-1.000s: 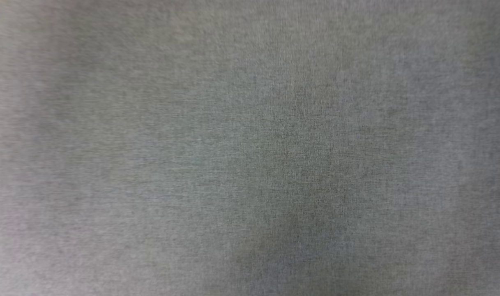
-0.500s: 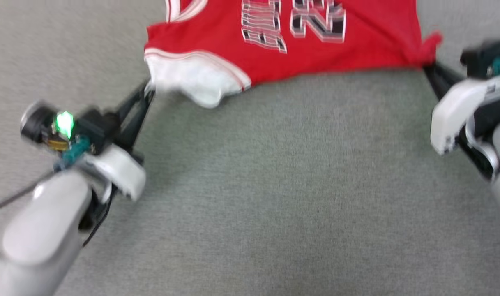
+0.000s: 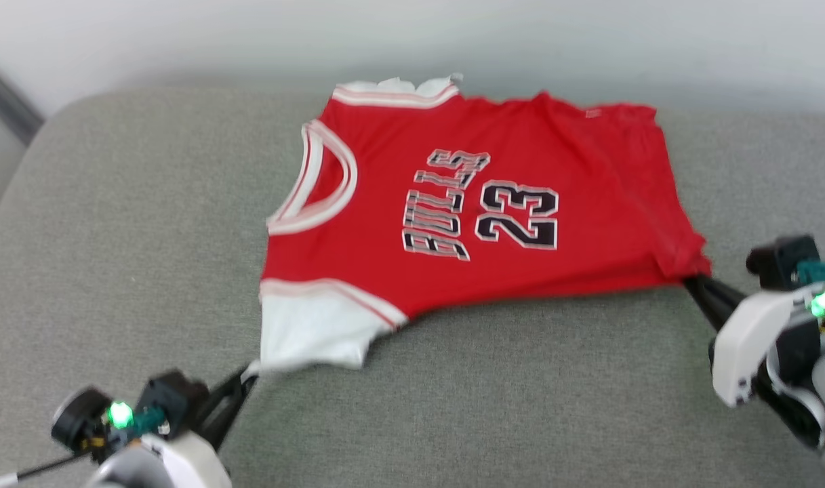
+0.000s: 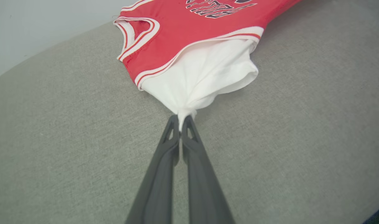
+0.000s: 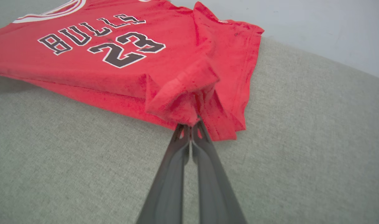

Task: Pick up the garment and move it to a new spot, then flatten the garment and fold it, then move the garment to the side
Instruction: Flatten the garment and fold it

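1. Between the earlier head view and this one the whole picture has shifted, so the change is put down both to the camera and to the grippers moving the held shirt. A second ago only blurred grey cloth was seen, and half a second ago only the lower part of the shirt. Now the whole shirt and a pale wall (image 3: pixel 453 34) behind it are taken in.
2. The same two holds are seen as half a second ago.
3. The garment (image 3: pixel 466 217), a red jersey shirt with white short sleeves, striped trim and black lettering with the number 23, is spread lettering-up on a grey woven cushion (image 3: pixel 520 407). Its neck is turned to the robot's left and its hem to the right.
4. The left gripper (image 3: pixel 246 379) is closed tight on the tip of the near white sleeve (image 3: pixel 310 332), which is drawn to a point between the dark fingers.
5. The right gripper (image 3: pixel 693 285) is likewise clamped, on the near hem corner, where red cloth is bunched and doubled over.
6. The near edge is pulled fairly straight between the two holds, and it appears to be lifted a little off the cushion.
7. The step in hand is judged to be the flattening, with the relocation probably done or just ending.
8. Flattening is not yet finished: the hem corner is crumpled and the far sleeve is tucked behind the shoulder.
9. No fold has been made, and the move to the side remains, so well over half of the task is judged to be left.
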